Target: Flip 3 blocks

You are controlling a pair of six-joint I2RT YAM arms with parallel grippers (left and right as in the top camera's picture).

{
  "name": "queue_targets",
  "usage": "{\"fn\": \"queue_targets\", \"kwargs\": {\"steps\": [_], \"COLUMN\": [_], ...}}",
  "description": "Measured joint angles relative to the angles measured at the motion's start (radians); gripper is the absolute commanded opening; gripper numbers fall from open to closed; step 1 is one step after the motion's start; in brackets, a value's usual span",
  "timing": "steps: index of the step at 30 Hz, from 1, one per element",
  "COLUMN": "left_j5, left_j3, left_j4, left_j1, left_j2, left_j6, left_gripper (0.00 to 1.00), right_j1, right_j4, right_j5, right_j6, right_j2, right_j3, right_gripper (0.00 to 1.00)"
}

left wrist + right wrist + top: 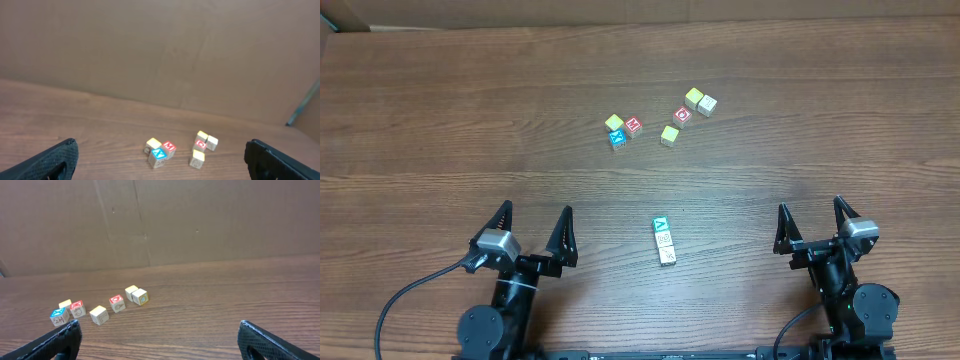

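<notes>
**Both grippers wide open, 3 blocks in a row between them**

L side first. The left gripper (pixel 537 209) is raised high at the near edge of the table (pixel 420 100). Its two fingers are spread far apart and it holds nothing. In the left wrist view the dark fingers (pixel 52 161) stand at both bottom corners w/ a wide gap between.

Ahead of the left gripper and a bit to its right, well apart from it, is a group of 3 cubes packed close together: a yellow-topped cube (pixel 614 123), a blue-lettered cube (pixel 618 139) and a red-lettered cube (pixel 634 126).

To the right of the left gripper, approx. midway to the right gripper (pixel 810 205), lie the three blocks (pixel 665 241). They make a short row, end to end, running away from the robot w/ a slight tilt. The teal-and-white block (pixel 660 224) is the far end, just behind the line of the fingertips. Then come the middle cream block (pixel 665 242) and the near cream block (pixel 668 258). Neither gripper touches them.

Ahead of the right gripper and to its left, well apart, is a 2nd group. A lone yellow-topped cube (pixel 669 134) sits nearest, and a second red-lettered cube (pixel 683 115) is near it. Farthest is a third yellow-topped cube (pixel 694 98), touching a pale cube (pixel 707 105).

R side: the right gripper is also spread wide and empty. Its fingers (pixel 272 341) show at the bottom corners of the right wrist view, w/ a brown cardboard wall (pixel 200 220) behind the table.
</notes>
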Motion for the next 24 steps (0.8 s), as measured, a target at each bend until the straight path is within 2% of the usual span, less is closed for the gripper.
{"fn": "queue_targets", "kwargs": {"steps": [6,11,24], "left_j5": [-0.024,-0.03,-0.03], "left_j3": [-0.105,-0.12,-0.122], "left_j4": [0.053,-0.027,-0.033], "left_j1": [0.0,0.0,0.0], "left_j2": [-0.001,-0.001,-0.002], "left_j6": [-0.029,-0.04,0.026], "left_gripper": [1.0,1.0,1.0], "right_j1": [0.0,0.0,0.0], "right_j4": [0.0,0.0,0.0], "right_j5": [0.0,0.0,0.0], "right_j6": [0.0,0.0,0.001], "right_j2": [0.0,0.0,0.0], "right_j3": [0.0,0.0,0.0], "right_gripper": [1.0,1.0,1.0]}}
